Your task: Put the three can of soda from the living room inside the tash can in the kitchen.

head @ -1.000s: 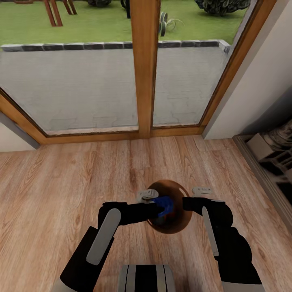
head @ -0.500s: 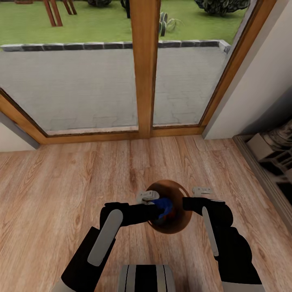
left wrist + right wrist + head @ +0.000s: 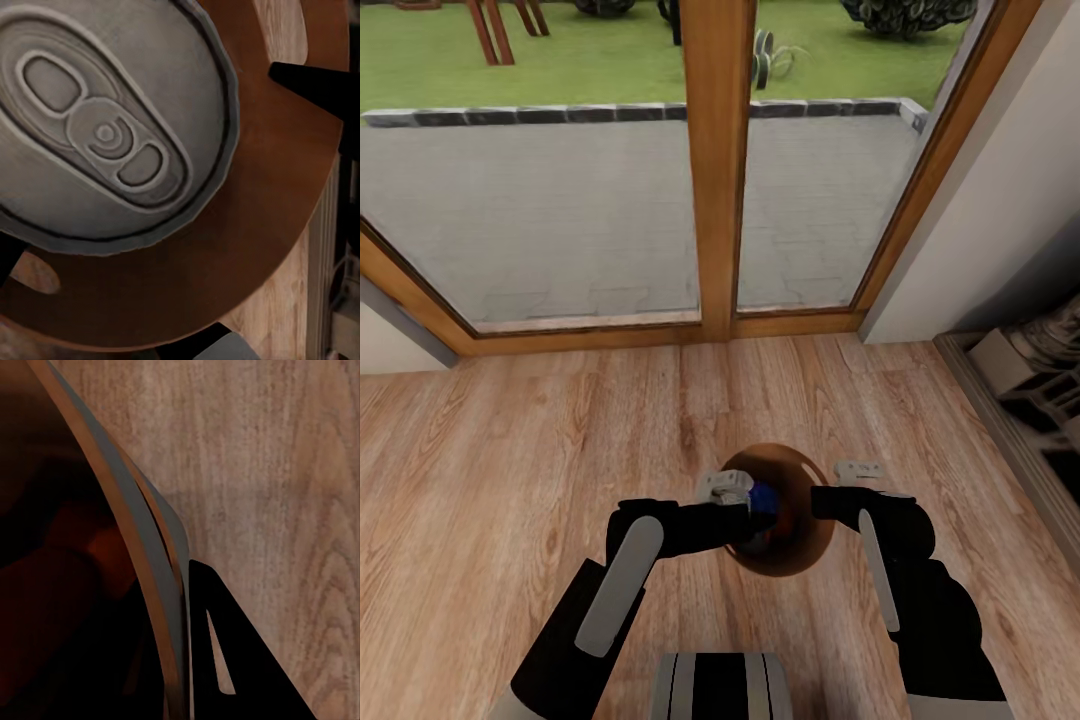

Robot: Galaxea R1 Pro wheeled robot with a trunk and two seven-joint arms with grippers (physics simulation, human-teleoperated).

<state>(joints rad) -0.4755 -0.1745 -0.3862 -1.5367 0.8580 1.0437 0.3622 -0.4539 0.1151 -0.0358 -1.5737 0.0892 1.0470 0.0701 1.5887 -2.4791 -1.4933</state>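
A: Since the left gripper (image 3: 752,500) is the one over the bucket, what is it holding?

B: Nothing: its fingers are open, and the dark blue can of soda (image 3: 764,496) is loose between them. In the left wrist view the can's grey top (image 3: 105,124) faces the camera, so its long axis runs along the fingers. One dark fingertip (image 3: 307,79) shows beside the can.

A: And where does the can sit relative to the tash can (image 3: 800,480)?

B: Inside the rim's outline, toward the left-arm side of the opening. In the wrist view the brown wall (image 3: 262,225) curves around it, with the oval hand-hole (image 3: 34,271) near the rim. An orange shape lies deeper in the bucket, likely another can.

A: The right gripper (image 3: 830,500)?

B: Its finger (image 3: 225,660) sits outside the bucket's thin wall (image 3: 154,585), close against it. It looks to be pinching the rim, though the inner finger is lost in shadow.

A: So what does the next move turn on?

B: My judgement: the can is already above the opening, so a fall straight down should land it. The bucket stands on the plank floor (image 3: 510,450) before the glass door (image 3: 715,170).
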